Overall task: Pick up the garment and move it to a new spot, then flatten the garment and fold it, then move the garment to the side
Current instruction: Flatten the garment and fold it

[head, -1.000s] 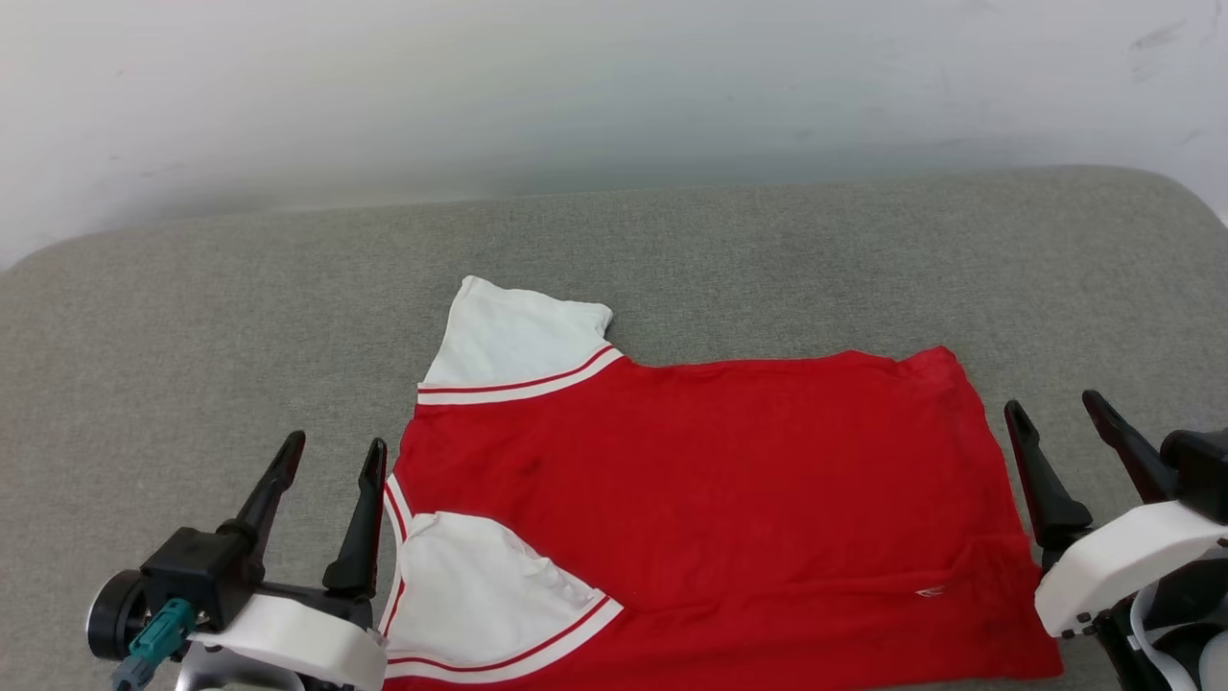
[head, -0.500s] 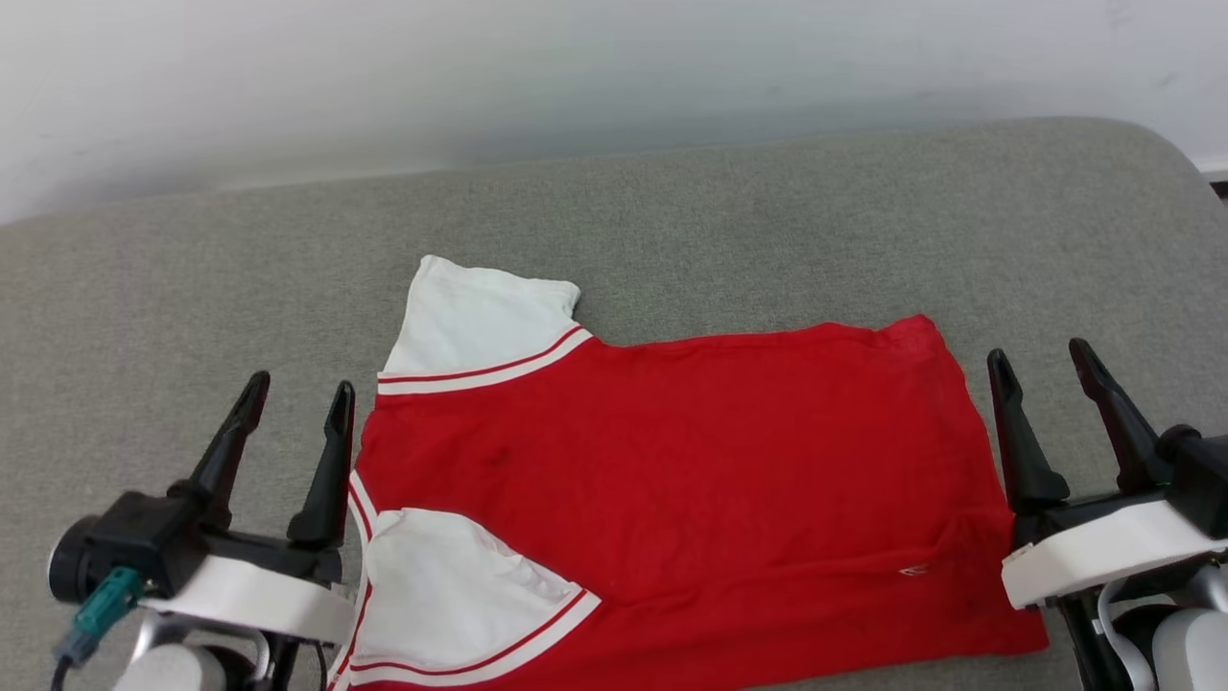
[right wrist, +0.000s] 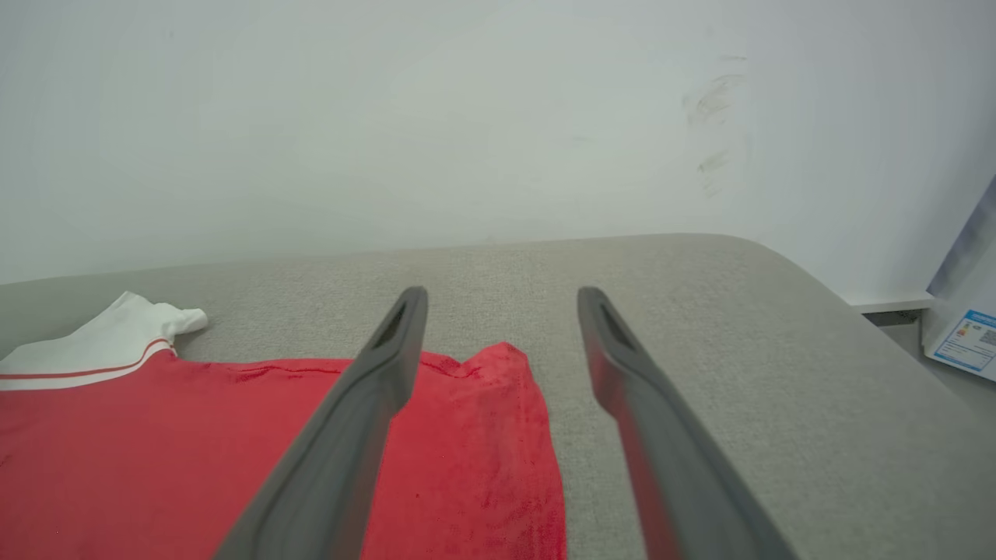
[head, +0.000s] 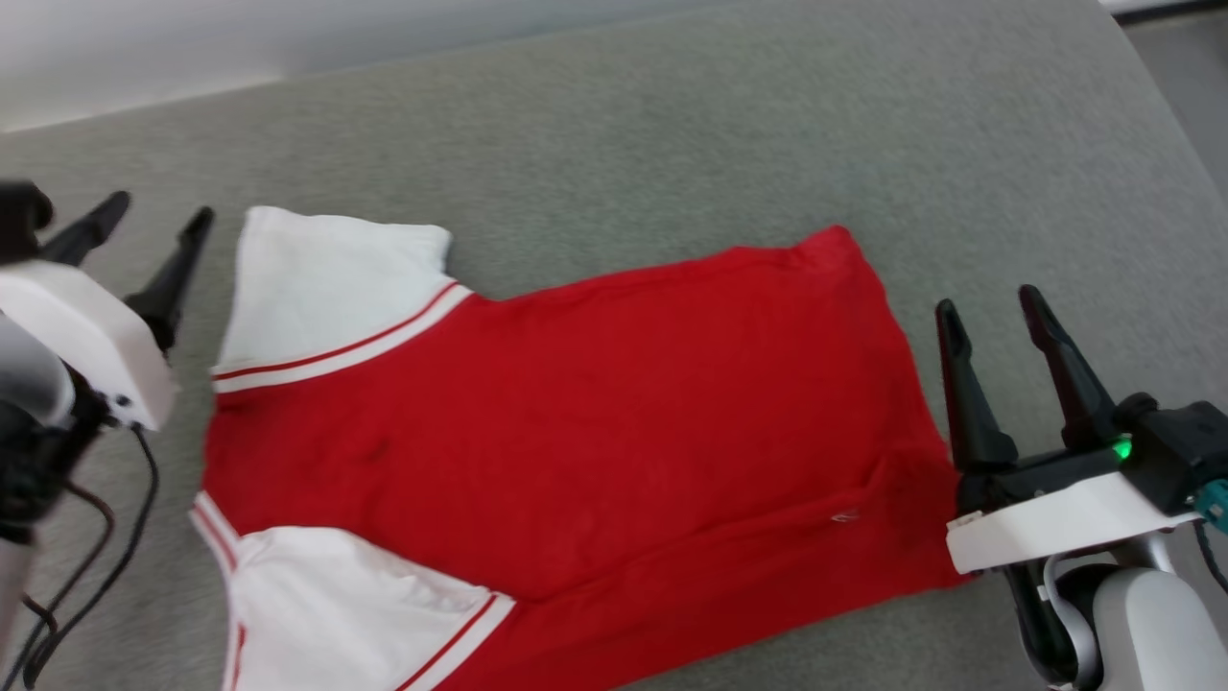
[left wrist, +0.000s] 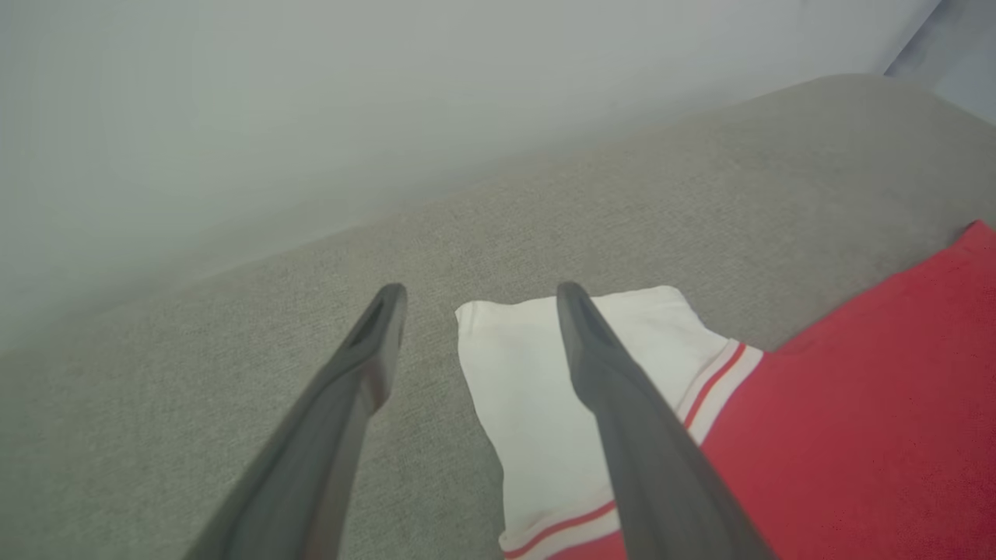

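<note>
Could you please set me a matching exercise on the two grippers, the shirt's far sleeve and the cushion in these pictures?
Things:
1 left gripper
2 right gripper
3 far sleeve
4 cushion

Descriptions:
A grey
B white with a red stripe
C open, beside the shirt at its red edge
D open, beside a white sleeve

Pairs: 1-D; 2-C; 3-B; 4-A

Garment (head: 576, 422) on cushion (head: 672, 144) between left gripper (head: 158, 206), right gripper (head: 986, 299) (wall (head: 96, 58) behind).
</note>
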Available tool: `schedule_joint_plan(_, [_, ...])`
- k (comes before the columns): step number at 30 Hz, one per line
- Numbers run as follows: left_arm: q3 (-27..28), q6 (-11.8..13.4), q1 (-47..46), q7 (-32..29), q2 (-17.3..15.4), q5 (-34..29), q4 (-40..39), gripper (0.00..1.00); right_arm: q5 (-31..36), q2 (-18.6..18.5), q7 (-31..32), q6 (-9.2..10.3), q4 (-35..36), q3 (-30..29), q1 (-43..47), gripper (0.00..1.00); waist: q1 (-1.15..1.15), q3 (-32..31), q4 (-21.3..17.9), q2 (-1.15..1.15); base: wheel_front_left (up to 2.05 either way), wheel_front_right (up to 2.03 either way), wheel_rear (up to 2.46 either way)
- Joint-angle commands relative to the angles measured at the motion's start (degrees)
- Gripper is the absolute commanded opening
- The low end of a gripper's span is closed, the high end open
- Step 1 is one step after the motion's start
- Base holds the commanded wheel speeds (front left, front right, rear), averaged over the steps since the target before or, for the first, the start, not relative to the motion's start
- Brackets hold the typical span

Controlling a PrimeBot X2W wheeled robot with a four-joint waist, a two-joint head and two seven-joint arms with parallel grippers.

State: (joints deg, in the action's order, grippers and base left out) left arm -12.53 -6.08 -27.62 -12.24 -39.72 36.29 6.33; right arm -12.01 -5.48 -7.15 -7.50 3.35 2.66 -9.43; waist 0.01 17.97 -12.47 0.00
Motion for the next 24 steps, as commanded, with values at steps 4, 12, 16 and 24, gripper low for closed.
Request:
schedule_joint_plan(4, [-2.04, -0.89, -6.97, -12.31, -5.08, 3.65, 4.42, 1.00, -0.55, 1.08, -1.70, 0.02, -1.18, 1.19, -1.92, 1.00, -0.01, 5.20, -5.93, 0.00, 0.00, 0.00, 0.00])
schedule_joint_plan(12, [-3.10, -0.09, -15.03, -31.07, -8.19, 10.68, 10.32, 1.00, -0.69, 1.87, -3.58, 0.02, -3.36, 3.03, -2.87, 1.00, -0.01, 8.56, -9.47, 0.00, 0.00, 0.00, 0.00])
schedule_joint_plan(16, [-3.75, 1.17, -17.95, -37.25, -10.13, 11.02, 11.92, 1.00, -0.98, 2.28, -4.50, 0.02, -4.56, 4.16, -3.85, 1.00, -0.01, 10.32, -10.97, 0.00, 0.00, 0.00, 0.00])
schedule_joint_plan(24, [-5.79, 1.17, -19.46, -42.35, -11.73, 10.18, 13.81, 1.00, -1.35, 2.60, -5.64, 0.02, -6.07, 4.80, -4.58, 1.00, -0.01, 12.65, -12.14, 0.00, 0.00, 0.00, 0.00])
